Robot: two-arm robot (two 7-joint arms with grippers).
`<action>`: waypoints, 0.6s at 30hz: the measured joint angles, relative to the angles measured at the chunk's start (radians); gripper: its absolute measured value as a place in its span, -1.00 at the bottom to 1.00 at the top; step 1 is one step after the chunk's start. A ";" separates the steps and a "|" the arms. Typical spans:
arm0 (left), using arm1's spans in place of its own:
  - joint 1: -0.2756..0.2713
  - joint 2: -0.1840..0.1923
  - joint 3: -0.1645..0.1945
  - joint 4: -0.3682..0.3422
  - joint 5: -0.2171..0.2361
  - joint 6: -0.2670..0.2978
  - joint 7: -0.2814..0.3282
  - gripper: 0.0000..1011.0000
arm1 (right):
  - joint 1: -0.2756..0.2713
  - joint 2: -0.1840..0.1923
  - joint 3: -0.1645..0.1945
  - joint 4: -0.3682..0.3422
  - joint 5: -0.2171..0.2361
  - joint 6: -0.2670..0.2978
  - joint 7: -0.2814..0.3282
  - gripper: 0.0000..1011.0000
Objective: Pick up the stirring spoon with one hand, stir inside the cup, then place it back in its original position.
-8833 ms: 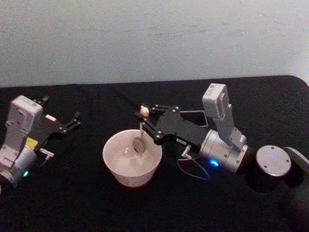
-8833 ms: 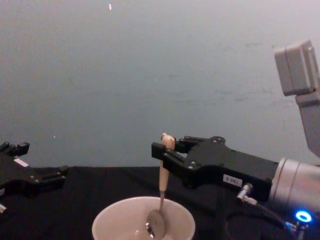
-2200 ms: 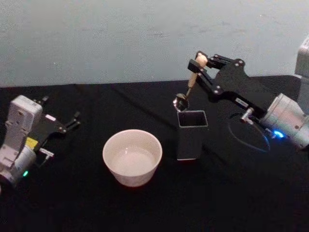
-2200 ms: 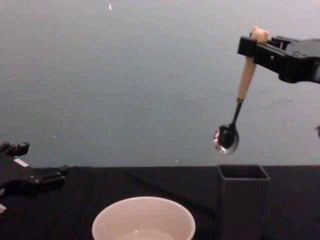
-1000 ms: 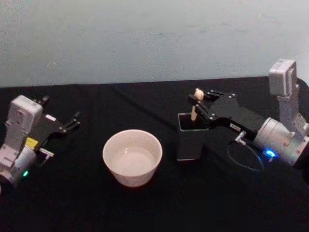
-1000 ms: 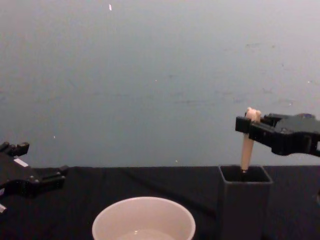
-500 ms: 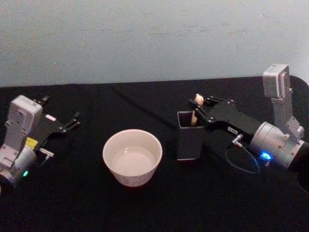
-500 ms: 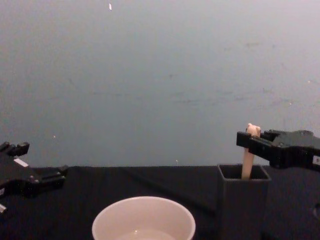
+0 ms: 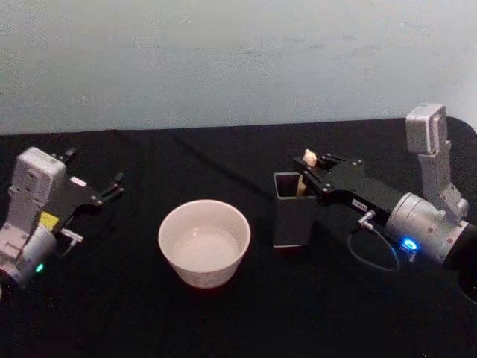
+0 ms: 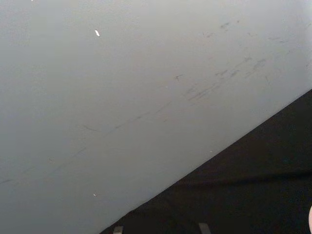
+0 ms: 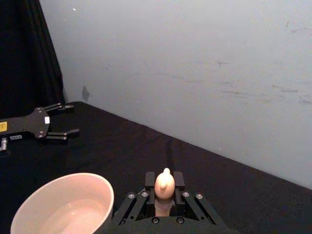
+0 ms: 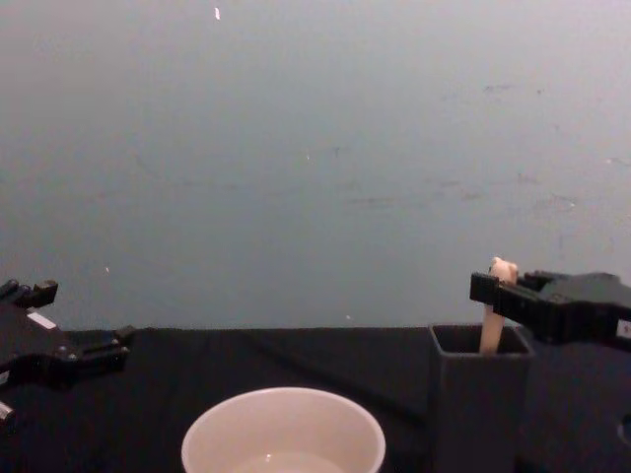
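R end effector [image 9: 308, 167] clamped on stirring spoon [image 9: 306, 161] handle, spoon standing in holder [image 9: 290, 218] beside cup [image 9: 203, 242]. L end effector [image 9: 113, 185] apart, idle near table [image 9: 134, 313] left edge.

Black cloth [image 9: 223, 313] covered table surface, unbroken across full width in head view; faint crease ran from far edge toward centre. Pale grey-blue wall [image 12: 315, 158] stood behind table, marked with faint scuffs and scratches. Small white fleck [image 12: 217, 13] noted high on wall. Dark curtain [image 11: 24, 53] hung at wall's end, seen from right wrist.
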 joint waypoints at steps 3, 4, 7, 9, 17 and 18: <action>0.000 0.000 0.000 0.000 0.000 0.000 0.000 0.98 | 0.000 -0.003 0.000 0.005 0.000 0.000 -0.004 -0.58; 0.000 0.000 0.000 0.000 0.000 0.000 0.000 0.98 | 0.000 -0.005 0.000 0.009 -0.001 0.000 -0.006 -0.58; 0.000 0.000 0.000 0.000 0.000 0.000 0.000 0.98 | 0.002 -0.009 -0.001 0.016 -0.002 0.001 -0.010 -0.58; 0.000 0.000 0.000 0.000 0.000 0.000 0.000 0.98 | 0.003 -0.011 -0.001 0.019 -0.003 0.001 -0.011 -0.58; 0.000 0.000 0.000 0.000 0.000 0.000 0.000 0.98 | 0.003 -0.015 -0.001 0.028 -0.007 0.009 -0.016 -0.58; 0.000 0.000 0.000 0.000 0.000 0.000 0.000 0.98 | 0.003 -0.015 -0.001 0.028 -0.007 0.010 -0.017 -0.58</action>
